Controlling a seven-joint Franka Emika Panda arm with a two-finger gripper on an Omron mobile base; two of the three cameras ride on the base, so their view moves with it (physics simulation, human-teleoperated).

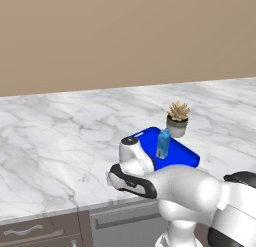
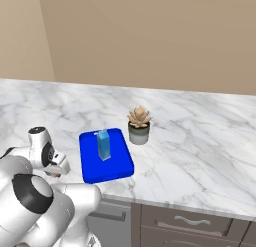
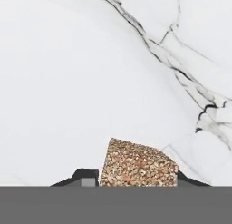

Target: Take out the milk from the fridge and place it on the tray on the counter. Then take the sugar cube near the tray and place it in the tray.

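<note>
One milk (image 2: 103,144) carton stands on one tray (image 2: 118,170) — one sugar cube (image 3: 137,164) sits clamped between the gripper (image 3: 137,178) fingertips, on the counter (image 3: 90,82).

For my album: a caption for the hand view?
Speckled sugar cube between the hand's dark fingertips, over the marble counter.

Sugar cube (image 3: 137,165): lower part cut off at the bottom of the hand view, between the finger tips (image 3: 84,177); contact with them not discernible. Left base view: arm covers the tray's (image 1: 181,151) near-left corner. Drawer handle (image 1: 22,231) partly cut off.
</note>
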